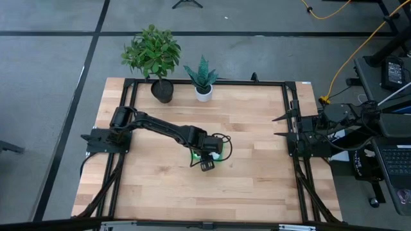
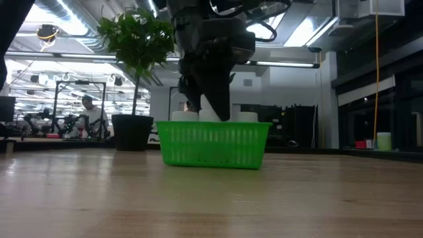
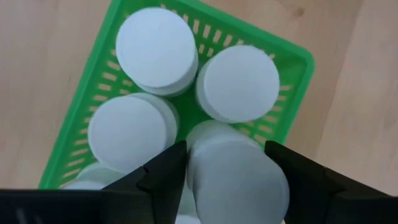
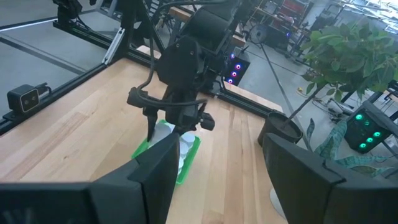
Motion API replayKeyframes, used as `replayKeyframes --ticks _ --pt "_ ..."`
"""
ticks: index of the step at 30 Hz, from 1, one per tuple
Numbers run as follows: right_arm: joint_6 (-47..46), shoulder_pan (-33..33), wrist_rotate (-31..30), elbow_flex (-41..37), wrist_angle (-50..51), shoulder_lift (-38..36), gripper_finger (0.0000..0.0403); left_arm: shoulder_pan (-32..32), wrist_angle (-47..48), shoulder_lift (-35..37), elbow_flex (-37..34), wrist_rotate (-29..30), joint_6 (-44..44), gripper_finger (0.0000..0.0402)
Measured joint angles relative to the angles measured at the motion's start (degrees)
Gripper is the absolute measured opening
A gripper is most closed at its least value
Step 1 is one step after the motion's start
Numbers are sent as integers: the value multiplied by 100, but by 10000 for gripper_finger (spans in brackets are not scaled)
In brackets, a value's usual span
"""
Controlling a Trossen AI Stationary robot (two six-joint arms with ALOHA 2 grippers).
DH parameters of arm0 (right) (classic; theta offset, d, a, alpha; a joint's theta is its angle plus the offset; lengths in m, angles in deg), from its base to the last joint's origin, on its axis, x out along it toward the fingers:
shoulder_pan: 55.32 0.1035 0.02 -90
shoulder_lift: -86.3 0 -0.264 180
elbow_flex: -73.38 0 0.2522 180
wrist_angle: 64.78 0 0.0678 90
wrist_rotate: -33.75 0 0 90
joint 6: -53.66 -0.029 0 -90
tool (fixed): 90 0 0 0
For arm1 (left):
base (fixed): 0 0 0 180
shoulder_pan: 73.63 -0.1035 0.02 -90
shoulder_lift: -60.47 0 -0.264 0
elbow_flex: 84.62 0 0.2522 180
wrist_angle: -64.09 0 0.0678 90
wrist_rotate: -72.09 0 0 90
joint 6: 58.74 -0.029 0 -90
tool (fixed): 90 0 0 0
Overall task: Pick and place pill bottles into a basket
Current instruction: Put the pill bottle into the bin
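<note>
light wood table [image 1: 257, 179] in a black frame, grey floor around it; two potted plants [image 1: 154, 54] at the frame's upper middle. green basket [image 2: 213, 144] sat mid-table, lower centre of the high view. six pill bottles [image 3: 155, 46] counted inside. left gripper [image 3: 227, 165] hung over the basket, fingers [image 3: 161, 171] spread either side of one bottle cap. right gripper [image 4: 214, 165] waited at the right edge, fingers apart, empty.

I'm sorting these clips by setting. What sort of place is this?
Probably a robotics lab or workshop. The wooden table stands in a black frame on a grey taped floor, a person works among more rigs behind, and a desk with a laptop and cables stands beside it.
</note>
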Motion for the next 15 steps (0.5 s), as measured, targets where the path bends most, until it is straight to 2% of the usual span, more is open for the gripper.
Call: replayKeyframes --ticks 10,15 --pt "2 -2 0 0 0 0 233 -50 -9 -1 0 -425 167 214" --pt "2 -1 0 0 0 0 233 -48 -21 -1 0 -415 188 235"
